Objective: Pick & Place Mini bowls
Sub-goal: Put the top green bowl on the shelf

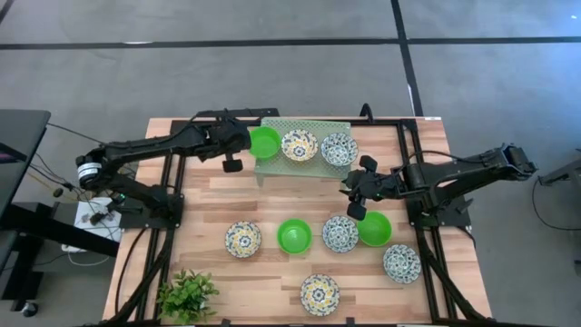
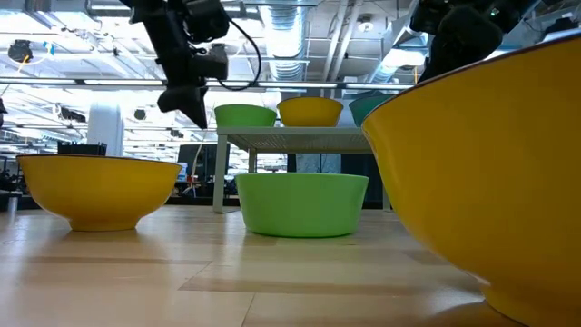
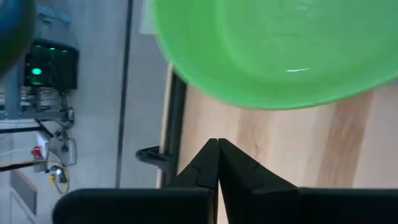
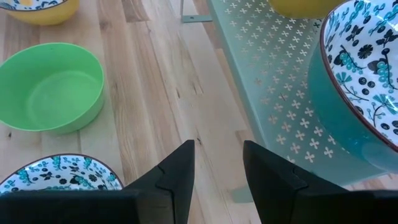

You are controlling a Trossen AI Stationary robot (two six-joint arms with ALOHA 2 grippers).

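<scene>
Green bowl at rack edge; left claw pressed together, right claw spread.

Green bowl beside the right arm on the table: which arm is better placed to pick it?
Probably the right: the right gripper, open, hovers near that green bowl. The left gripper is shut, far off by the rack.

Three mini bowls side by side on the rack; six more spread over the table before it.
</scene>
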